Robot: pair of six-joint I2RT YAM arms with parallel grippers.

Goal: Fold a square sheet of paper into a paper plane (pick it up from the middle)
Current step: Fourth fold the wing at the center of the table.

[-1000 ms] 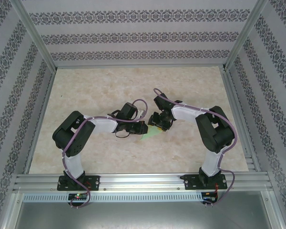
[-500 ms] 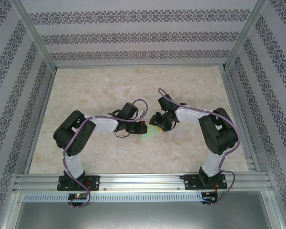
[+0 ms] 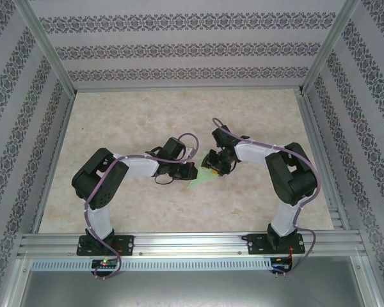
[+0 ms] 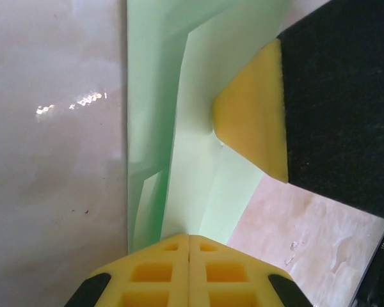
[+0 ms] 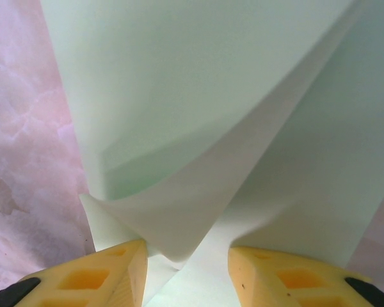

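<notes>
A lab test cell: aluminium frame [image 3: 46, 48], patterned wall panels [image 3: 179, 48], marble-look tabletop [image 3: 147, 115].

A pale marbled counter [image 3: 147, 109] spreads beneath and around the left tool [image 3: 192, 172] and right tool [image 3: 212, 169]. Beyond them and to either side stand walls [image 3: 179, 48] papered in dark floral stripes, edged by 2 slanting aluminium posts [image 3: 48, 51]. Behind the tools runs a ribbed aluminium rail [image 3: 192, 242], then a grey metal panel [image 3: 192, 288].

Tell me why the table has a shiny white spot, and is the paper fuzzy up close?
Left wrist view: that spot is glare on the glossy table. Right wrist view: yes, the paper sits so close it looks soft, with grey shade inside its curl. Top external view: even light, no glare.
</notes>
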